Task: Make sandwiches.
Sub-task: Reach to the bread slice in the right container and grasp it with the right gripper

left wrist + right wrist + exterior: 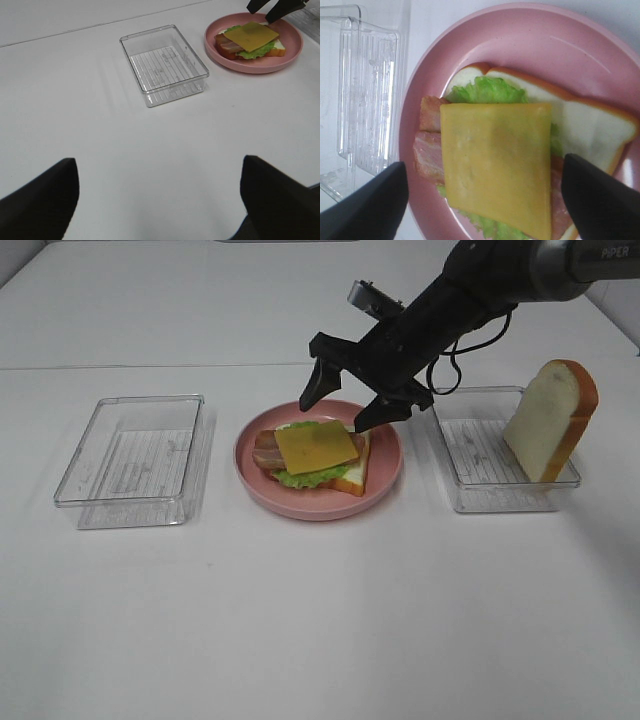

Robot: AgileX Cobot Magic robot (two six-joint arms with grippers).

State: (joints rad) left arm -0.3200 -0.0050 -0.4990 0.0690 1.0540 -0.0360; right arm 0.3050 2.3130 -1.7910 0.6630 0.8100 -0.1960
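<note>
Right hand (pixel 350 402) hovers over the pink plate (pixel 385 475) at the middle of the overhead frame, fingers spread wide, gripping nothing. Directly under it, slightly toward the lower left, lies the open sandwich: a bread slice (pixel 352 478) flat on the plate, lettuce (pixel 305 478) on that, meat strips (pixel 265 450) poking out on the left side, and the cheese square (pixel 316 448) on top, a little askew. There is clear air between the fingertips and the cheese; no contact.

From the right wrist camera the cheese (pixel 495 165) fills the centre, the two dark fingertips (pixel 370 210) straddling it at the lower corners of the frame, with lettuce (pixel 490 90), meat (pixel 427 150) and white bread (pixel 590 130) peeking out around it.

The second bread slice (pixel 550 420) stands on edge in the clear tray (pixel 480 495) at the right, well apart from the hand. Another clear tray (pixel 135 460) sits on the white desk (pixel 320 620) at the left.

Left hand (pixel 157 200): released too, its dark fingers wide apart at the bottom of its own view, above bare desk, the plate (pixel 292 52) far off at upper right.
</note>
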